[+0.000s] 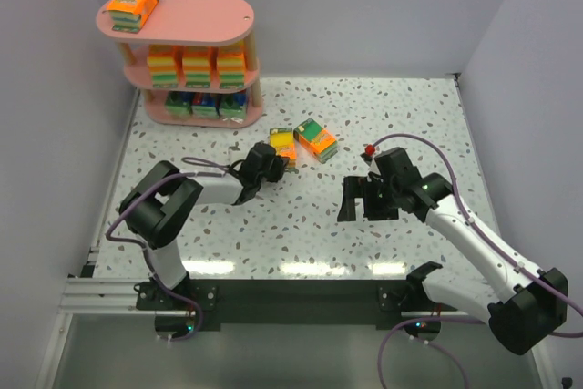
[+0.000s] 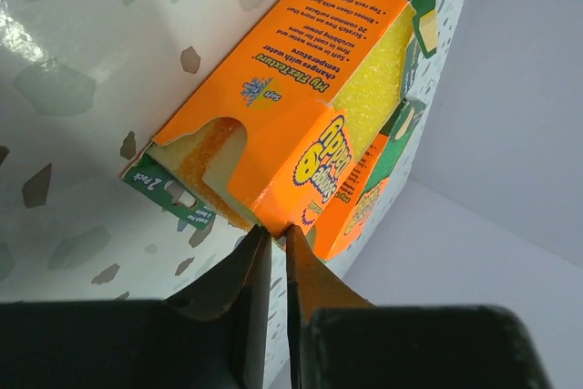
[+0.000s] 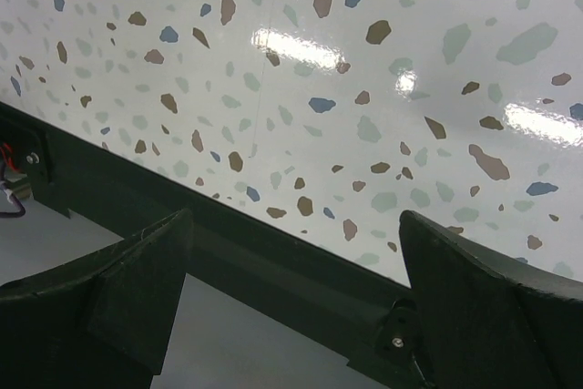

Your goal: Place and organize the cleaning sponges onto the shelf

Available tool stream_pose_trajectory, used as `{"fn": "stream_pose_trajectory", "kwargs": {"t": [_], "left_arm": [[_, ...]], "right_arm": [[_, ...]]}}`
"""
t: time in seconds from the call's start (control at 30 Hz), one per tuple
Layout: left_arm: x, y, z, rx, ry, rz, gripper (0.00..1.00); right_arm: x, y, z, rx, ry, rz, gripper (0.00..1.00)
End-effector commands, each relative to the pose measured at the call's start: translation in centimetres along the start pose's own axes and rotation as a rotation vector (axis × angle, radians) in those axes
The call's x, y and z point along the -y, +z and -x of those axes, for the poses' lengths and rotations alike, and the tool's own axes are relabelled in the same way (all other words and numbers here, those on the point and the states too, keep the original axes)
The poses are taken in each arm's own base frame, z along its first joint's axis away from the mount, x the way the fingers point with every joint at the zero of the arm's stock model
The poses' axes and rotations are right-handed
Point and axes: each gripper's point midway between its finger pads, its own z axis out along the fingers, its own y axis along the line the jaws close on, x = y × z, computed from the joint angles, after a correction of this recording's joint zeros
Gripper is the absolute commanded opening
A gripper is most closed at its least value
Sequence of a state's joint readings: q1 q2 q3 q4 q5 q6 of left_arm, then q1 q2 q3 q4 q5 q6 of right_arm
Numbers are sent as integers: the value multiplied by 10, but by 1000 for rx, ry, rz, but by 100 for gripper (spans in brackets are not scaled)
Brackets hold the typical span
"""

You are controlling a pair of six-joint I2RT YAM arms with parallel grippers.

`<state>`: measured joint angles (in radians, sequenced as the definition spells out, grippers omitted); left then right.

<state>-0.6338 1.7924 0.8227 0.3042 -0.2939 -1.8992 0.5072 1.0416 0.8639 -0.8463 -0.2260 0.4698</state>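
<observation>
Terrazzo table point(image 1: 273, 243): left tool point(image 2: 273, 232) nipping orange sponge pack point(image 2: 301, 88) corner (right tool point(image 3: 293, 220) apart).

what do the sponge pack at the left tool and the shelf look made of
The sponge pack: printed orange card sleeve, with folded edges and cut-outs, over yellow porous foam. The shelf: matte pink boards, evenly coloured, perhaps painted wood or plastic.
</observation>
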Motion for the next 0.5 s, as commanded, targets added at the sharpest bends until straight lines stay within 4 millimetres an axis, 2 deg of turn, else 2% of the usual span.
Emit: {"fn": "stream_pose_trajectory", "kwargs": {"t": [0.0, 0.1, 0.17, 0.23, 0.27, 0.3, 0.37, 0.4, 0.47], "left_arm": [[-9, 2, 7, 13, 41, 6, 9], [-14, -3, 2, -25, 128, -2, 3], [-13, -15, -5, -63, 217, -7, 0], [-11, -34, -7, -90, 289, -34, 0], [-22, -42, -7, -111, 320, -12, 0], [-7, -60, -8, -124, 329, -60, 0], [-10, -79, -6, -141, 398, -61, 0], [4, -100, -6, -150, 405, -114, 0], [4, -120, -5, -163, 466, -121, 0]], "right_arm": [[-3, -6, 8, 22, -19, 8, 99], [-3, -5, 7, 23, -18, 10, 99], [-3, -4, 7, 25, -15, 15, 99], [-3, -3, 5, 27, -9, 18, 99], [-3, -2, 5, 26, -8, 20, 99], [-2, -1, 4, 25, -9, 19, 99], [-2, 1, 4, 22, -6, 22, 99], [-2, 2, 4, 18, -3, 23, 99], [-3, 5, 4, 14, -3, 25, 99]]}}
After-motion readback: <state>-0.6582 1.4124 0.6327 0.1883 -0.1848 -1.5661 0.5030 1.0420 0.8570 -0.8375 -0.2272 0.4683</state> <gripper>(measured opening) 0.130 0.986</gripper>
